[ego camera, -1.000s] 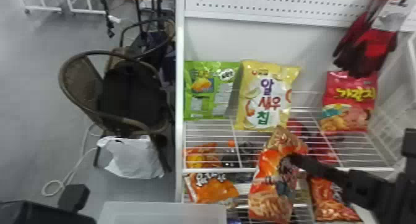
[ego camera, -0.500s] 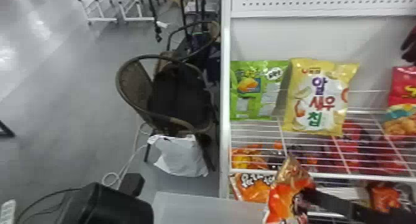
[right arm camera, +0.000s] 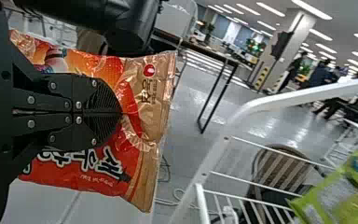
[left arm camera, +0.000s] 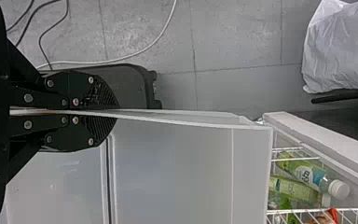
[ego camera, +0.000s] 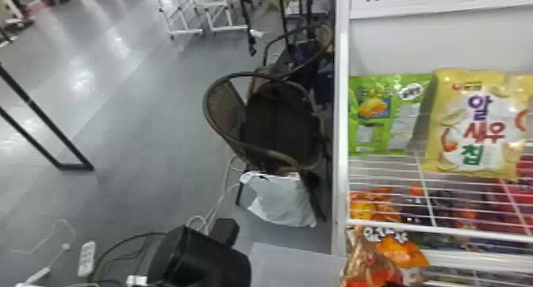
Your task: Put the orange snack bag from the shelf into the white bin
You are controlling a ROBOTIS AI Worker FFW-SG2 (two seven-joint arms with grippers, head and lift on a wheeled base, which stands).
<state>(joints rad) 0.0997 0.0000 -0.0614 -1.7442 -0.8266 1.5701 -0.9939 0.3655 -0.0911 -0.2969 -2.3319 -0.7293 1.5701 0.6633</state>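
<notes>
And here's the orange snack bag (right arm camera: 81, 175), over at five o'clock in the head view, clamped in the right gripper (right arm camera: 120, 113)! The black fingers are squeezed together on the film across its body, short of the crimped end. It looks a light load, crinkly and pillow-soft, with glossy film that could slip and brittle snacks that a hard squeeze would likely crush. That grip on the body seems sound; a fold of film near the end seam would be the gentler hold.

Now the white bin (left arm camera: 182, 172), at six o'clock, and the left gripper (left arm camera: 116, 114) has its fingers closed on the rim, presumably steadying a light, thin-walled tub. Its contents? I can't make them out. The held bag hangs close by the bin; whether it is over the opening, I can't tell, so check that before letting go, or it may catch the edge.

To the shelf (ego camera: 476, 234)! A green bag (ego camera: 390, 115) and a yellow bag (ego camera: 476, 123) stand side by side at three o'clock, another orange packet (ego camera: 404, 252) sits lower at four, and bottles (left arm camera: 307, 174) lie within its wire racks.
</notes>
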